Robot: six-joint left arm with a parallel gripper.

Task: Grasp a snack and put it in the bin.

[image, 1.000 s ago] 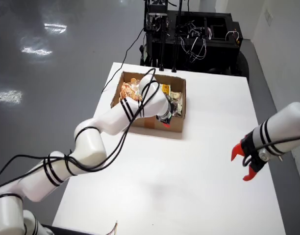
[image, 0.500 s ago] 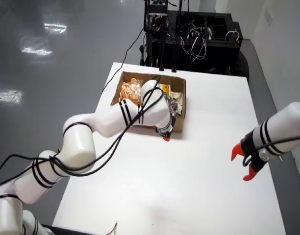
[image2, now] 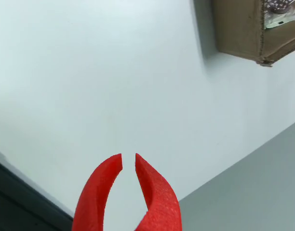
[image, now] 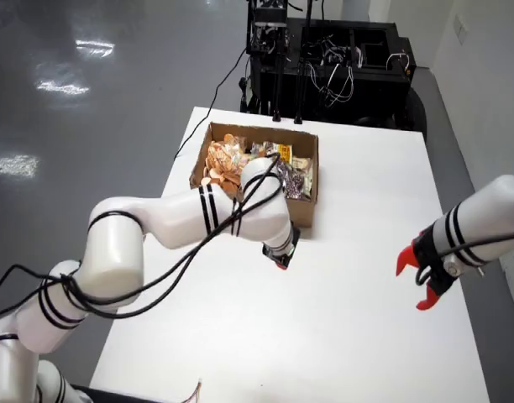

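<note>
A cardboard box [image: 301, 215] stands on the white table [image: 349, 319], holding several snack packs: orange ones [image: 223, 158] at its left and dark and yellow ones [image: 295, 172] at its right. My gripper [image: 280, 257] hangs over the table just in front of the box's near wall, outside it. In the wrist view its red fingertips [image2: 113, 166] almost touch, my gripper [image2: 128, 161] is slightly open, and nothing sits between them. A corner of the box [image2: 244, 29] shows at the top right of that view, with a snack wrapper [image2: 282, 12] inside.
A second white arm with a red gripper [image: 421, 281] stays still over the table's right edge. A black equipment rack [image: 333, 59] with cables stands behind the table. Grey floor [image: 89, 101] lies to the left.
My gripper has drawn back out of the box and come down in front of its near wall, toward the camera. The arm's elbow has swung left. The second arm has not moved.
</note>
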